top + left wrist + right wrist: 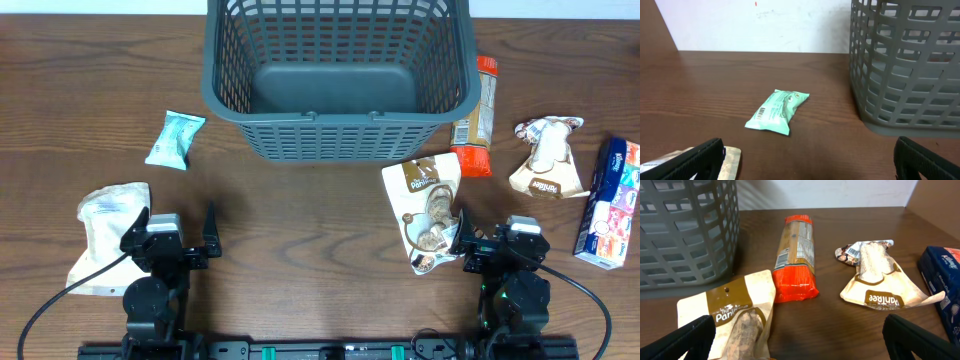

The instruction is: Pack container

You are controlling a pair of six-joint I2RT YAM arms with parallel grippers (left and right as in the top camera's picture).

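The dark grey slotted basket (338, 75) stands at the back middle, empty; it also shows in the left wrist view (907, 65) and the right wrist view (687, 230). My left gripper (180, 240) is open and empty at the front left, beside a white pouch (108, 230). A small teal packet (176, 138) lies ahead of it (777, 111). My right gripper (497, 245) is open and empty at the front right, next to a brown-and-cream Panitee bag (428, 210) (735, 317).
An orange-ended cracker pack (477, 118) (796, 257) lies right of the basket. A second Panitee bag (548, 158) (879, 277) and a blue tissue box (612, 205) (945, 287) lie at the right. A wall rises behind the table.
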